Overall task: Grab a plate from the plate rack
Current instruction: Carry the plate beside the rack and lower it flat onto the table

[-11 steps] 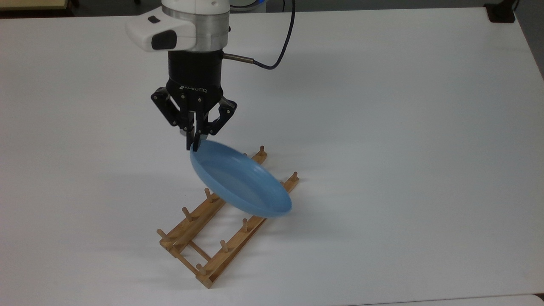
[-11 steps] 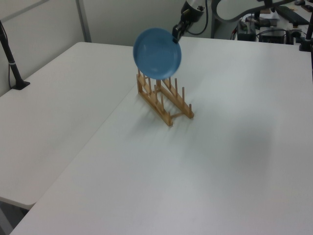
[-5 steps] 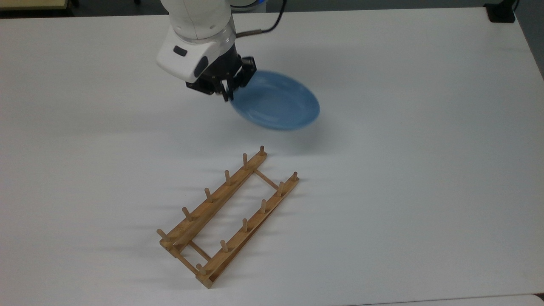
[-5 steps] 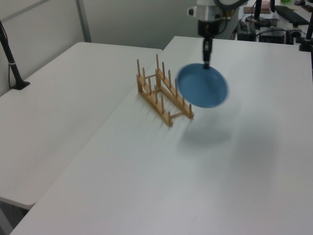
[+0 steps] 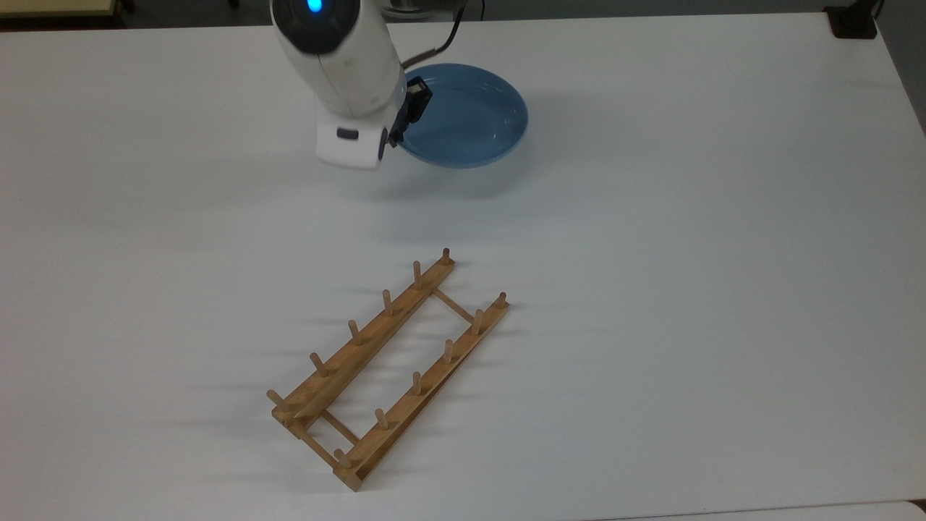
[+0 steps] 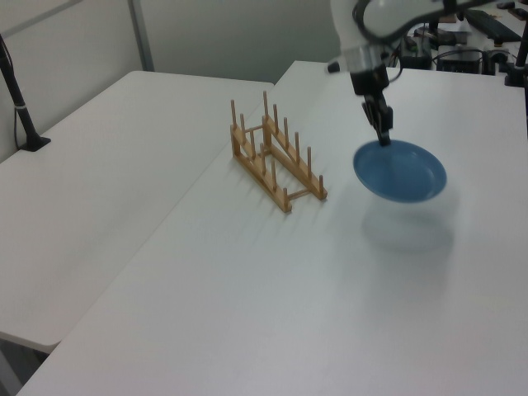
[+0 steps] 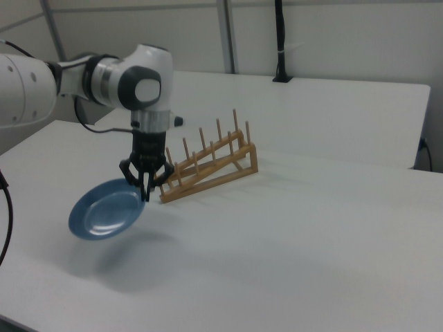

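Beyond the far end of the plate rack (image 5: 391, 370) in the top view, the plate (image 5: 466, 116) hangs above the counter (image 5: 687, 253) (well apart from the pegs), nearly level, extending away from the tool (image 7: 145, 195), whose fingers are pinched on its near rim.

- Setting: a robotics lab or test room.
- Work surface: large plain white tables (image 6: 247, 313) pushed edge to edge, bare apart from a few test items.
- Equipment: a white robot arm (image 7: 104, 79) with trailing black cable (image 5: 434, 51) stands at the table.
- Fixtures: black poles (image 6: 18, 99) are clamped to the table edge; one pole (image 7: 279, 41) shows at the far side in the right view.
- Background: pale partition walls (image 7: 332, 34) with metal uprights; cluttered benches with electronics (image 6: 445, 45) behind the arm.
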`<move>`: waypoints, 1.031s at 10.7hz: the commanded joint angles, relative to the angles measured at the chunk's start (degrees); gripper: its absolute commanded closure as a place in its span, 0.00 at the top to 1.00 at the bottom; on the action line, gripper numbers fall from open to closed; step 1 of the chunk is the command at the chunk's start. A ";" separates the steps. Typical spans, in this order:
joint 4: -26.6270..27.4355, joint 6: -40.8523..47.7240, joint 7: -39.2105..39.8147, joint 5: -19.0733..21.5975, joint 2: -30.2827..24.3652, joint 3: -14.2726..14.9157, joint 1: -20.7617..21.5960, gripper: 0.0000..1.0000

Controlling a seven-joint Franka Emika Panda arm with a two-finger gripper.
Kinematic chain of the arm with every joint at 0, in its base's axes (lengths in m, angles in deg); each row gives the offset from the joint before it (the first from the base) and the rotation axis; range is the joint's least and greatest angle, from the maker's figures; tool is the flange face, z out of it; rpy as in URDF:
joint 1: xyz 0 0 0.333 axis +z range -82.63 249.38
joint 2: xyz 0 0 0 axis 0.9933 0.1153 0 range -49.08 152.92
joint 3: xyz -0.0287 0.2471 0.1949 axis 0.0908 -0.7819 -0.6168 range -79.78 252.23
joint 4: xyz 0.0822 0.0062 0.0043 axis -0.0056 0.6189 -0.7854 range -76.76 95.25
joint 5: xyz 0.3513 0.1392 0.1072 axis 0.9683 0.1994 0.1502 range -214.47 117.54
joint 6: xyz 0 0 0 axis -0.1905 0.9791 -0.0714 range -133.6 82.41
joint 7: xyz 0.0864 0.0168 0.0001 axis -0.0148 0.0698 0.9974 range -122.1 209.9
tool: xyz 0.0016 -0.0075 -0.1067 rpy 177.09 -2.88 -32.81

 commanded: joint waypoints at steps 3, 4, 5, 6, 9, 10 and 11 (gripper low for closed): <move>1.89 -2.11 7.14 -4.19 7.12 0.20 0.03 0.00; 1.89 -3.68 7.06 -4.28 8.10 0.20 -0.23 0.00; 1.89 -5.17 6.53 -4.80 8.54 0.20 -0.23 0.03; 1.80 -6.06 5.92 -5.16 8.81 0.20 -0.15 0.10; 0.23 -5.89 -0.66 -5.42 7.24 0.38 -0.32 0.81; -0.39 -5.54 -3.03 -5.42 5.66 0.38 -0.32 1.00; -0.48 -5.45 -5.31 -5.51 3.12 0.38 -0.32 1.00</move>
